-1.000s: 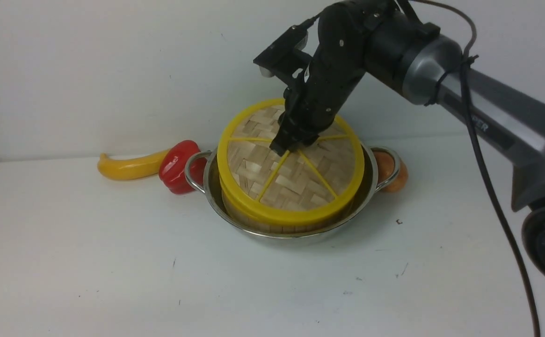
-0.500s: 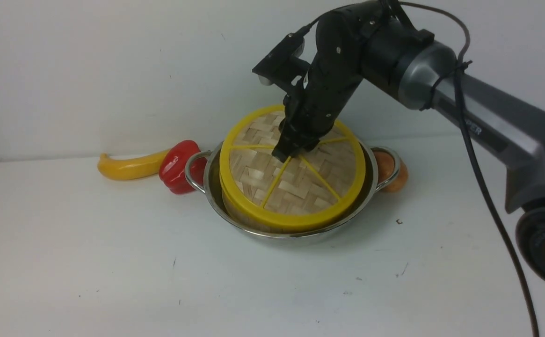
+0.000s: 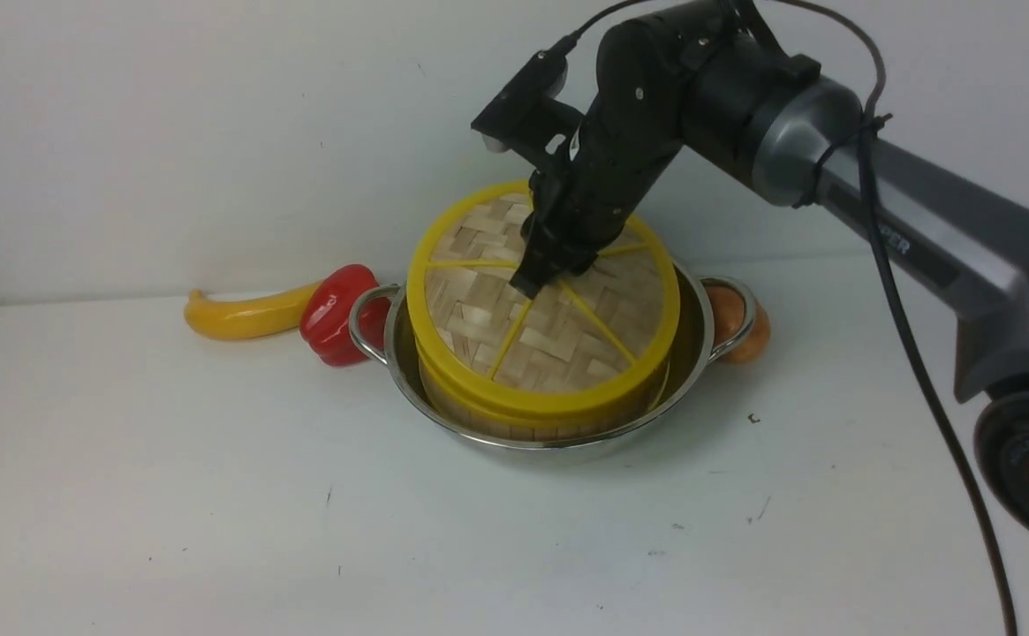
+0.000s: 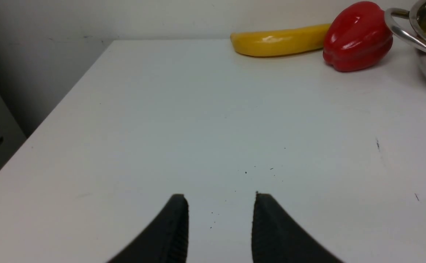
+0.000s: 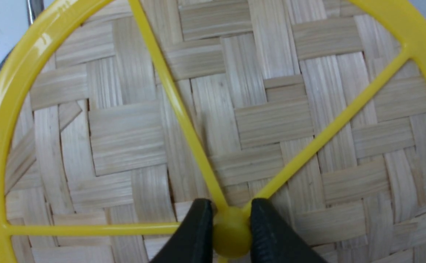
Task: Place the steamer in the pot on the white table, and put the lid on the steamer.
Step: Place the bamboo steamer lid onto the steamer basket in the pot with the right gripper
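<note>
Front and wrist views, one moment.

- Right pincer (image 3: 536, 281): reaches down from the right arm onto the middle of the lid (image 3: 549, 327). The right wrist view shows both black fingertips (image 5: 198, 226) pressed against either side of the lid's yellow centre knob (image 5: 231, 233), pinching it, with the jaws only narrowly parted by the knob's width.
- Lid: a woven bamboo disc with a yellow rim and yellow spokes meeting at the knob. It lies over the steamer (image 3: 514, 428) and covers its whole mouth. It looks slightly tilted, with the far edge a little higher than the near edge. Whether it is fully seated on the rim cannot be told.
- Steamer: stands inside the pot (image 3: 567, 448). Only a strip of its bamboo wall and yellow rim shows beneath the lid; its contents are hidden.
- Pot: shiny steel with two loop handles, resting on the white surface (image 3: 302, 512) toward the back.
- Left pincer (image 4: 220, 197): seen only in its own wrist view, fingers spread apart, gripping nothing, bare surface visible between them, well apart from the pot.
- Other items: a red bell pepper (image 3: 333, 314) sits just beside the pot's left handle, with a yellow banana (image 3: 245, 318) touching the pepper's far side. An orange-brown round item (image 3: 744, 331) sits behind the right handle, partly hidden.
</note>
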